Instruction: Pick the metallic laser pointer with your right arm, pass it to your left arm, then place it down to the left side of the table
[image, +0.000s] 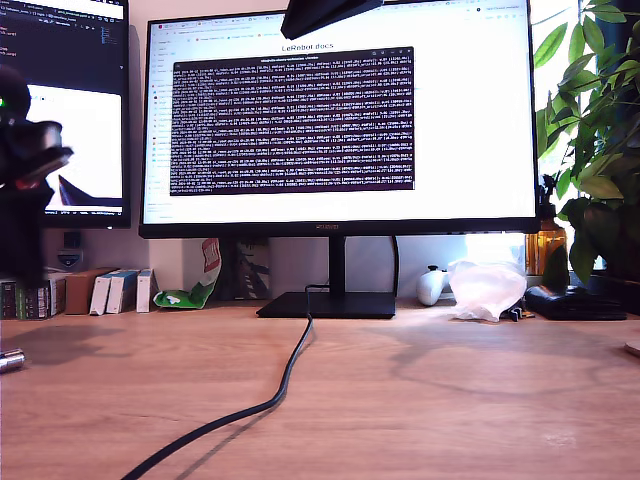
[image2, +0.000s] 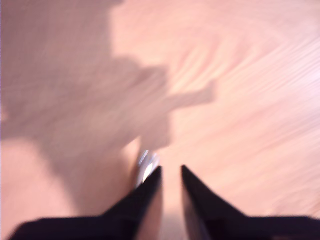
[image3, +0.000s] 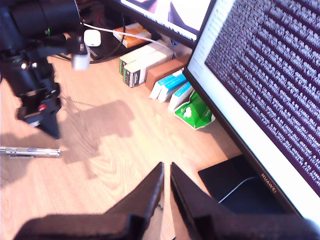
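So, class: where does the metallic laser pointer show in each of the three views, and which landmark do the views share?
Exterior view: only the tip of the metallic laser pointer shows, at that view's left edge, lying on the table.
First wrist view: a blurred silver end beside my first gripper.
Second wrist view: full length, lying flat near the other arm.
Shared landmark: the table.

We see a large monitor (image: 338, 120) at the far side, its black cable (image: 262, 405) trailing near, small boxes (image: 110, 291) at the exterior view's left, a plant (image: 597, 130) right.
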